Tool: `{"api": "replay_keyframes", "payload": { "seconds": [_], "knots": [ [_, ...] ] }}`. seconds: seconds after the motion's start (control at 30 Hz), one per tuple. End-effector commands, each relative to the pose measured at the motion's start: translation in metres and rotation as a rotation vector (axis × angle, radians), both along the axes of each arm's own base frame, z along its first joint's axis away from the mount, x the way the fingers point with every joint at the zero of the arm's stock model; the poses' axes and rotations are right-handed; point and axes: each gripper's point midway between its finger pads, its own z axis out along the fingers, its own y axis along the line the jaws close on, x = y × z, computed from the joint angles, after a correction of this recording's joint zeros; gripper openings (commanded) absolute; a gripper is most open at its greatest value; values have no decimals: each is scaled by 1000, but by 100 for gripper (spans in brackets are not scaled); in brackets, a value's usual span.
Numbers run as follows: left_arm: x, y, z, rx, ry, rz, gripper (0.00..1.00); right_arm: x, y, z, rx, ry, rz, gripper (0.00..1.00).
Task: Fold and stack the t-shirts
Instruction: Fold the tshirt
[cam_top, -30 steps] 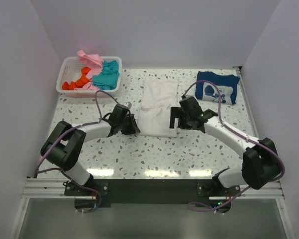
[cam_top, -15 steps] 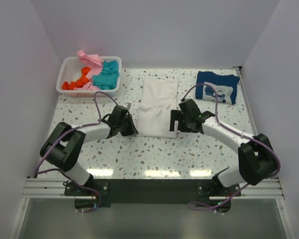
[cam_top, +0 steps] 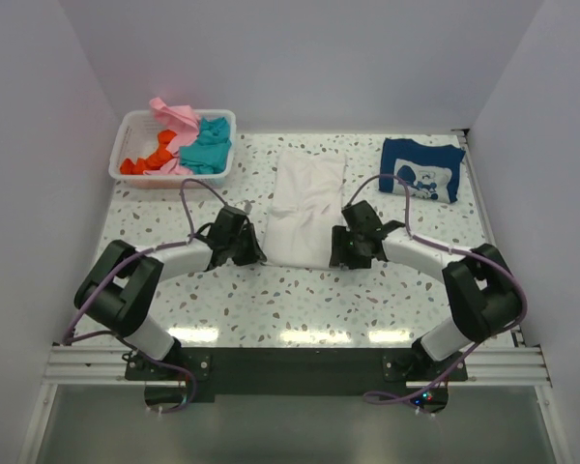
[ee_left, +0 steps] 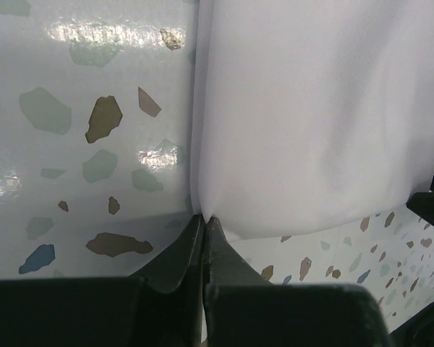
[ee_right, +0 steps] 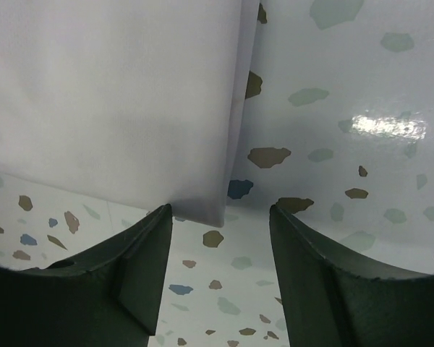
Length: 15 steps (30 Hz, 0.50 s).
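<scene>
A plain white t-shirt (cam_top: 304, 205) lies folded into a long strip at the middle of the table. My left gripper (cam_top: 255, 253) is shut on its near left corner; in the left wrist view the white t-shirt (ee_left: 311, 123) is pinched at the tips of the left gripper (ee_left: 204, 218). My right gripper (cam_top: 337, 254) is at the near right corner. In the right wrist view the right gripper (ee_right: 220, 211) is open, with the corner of the white t-shirt (ee_right: 116, 94) between its fingers. A folded navy t-shirt (cam_top: 422, 169) with a white print lies at the back right.
A white slotted basket (cam_top: 122, 145) at the back left holds a pink t-shirt (cam_top: 174, 114), a teal one (cam_top: 208, 145) and an orange one (cam_top: 153, 158). White walls close in the speckled table (cam_top: 300, 295) on three sides.
My left gripper has shut on the shirt's near left corner. The right gripper has moved left and nearer onto the near right corner, and its jaws have narrowed.
</scene>
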Motion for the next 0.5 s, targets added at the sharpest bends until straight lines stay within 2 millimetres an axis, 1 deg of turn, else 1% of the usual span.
{"api": "replay_keyframes", "payload": {
  "seconds": [0.0, 0.07, 0.13, 0.17, 0.2, 0.23, 0.27, 0.3, 0.4, 0.47],
  "knots": [
    [6, 3, 11, -9, -38, 29, 0, -2, 10, -2, 61, 7, 7, 59],
    [6, 3, 10, -6, -34, 30, 0, -4, 12, -4, 78, 20, 8, 54],
    [5, 3, 11, -8, -34, 32, 0, -7, 13, -6, 84, 30, 6, 52],
    [5, 3, 11, -11, -34, 32, 0, -7, 14, -7, 93, 31, 9, 48],
    [4, 4, 10, -9, -34, 33, 0, -11, 13, -10, 93, 41, 9, 46],
    [3, 4, 10, -10, -33, 32, 0, -12, 12, -11, 89, 46, 8, 43],
    [2, 5, 10, -10, -31, 35, 0, -12, 13, -12, 92, 50, 9, 35],
    [2, 5, 11, -12, -32, 37, 0, -15, 15, -15, 103, 64, 14, 30],
    [-3, 7, 11, -15, -27, 38, 0, -21, 23, -17, 152, 82, 33, 18],
    [-5, 8, 12, -17, -27, 40, 0, -25, 23, -17, 166, 81, 32, 11]
  ]
}}
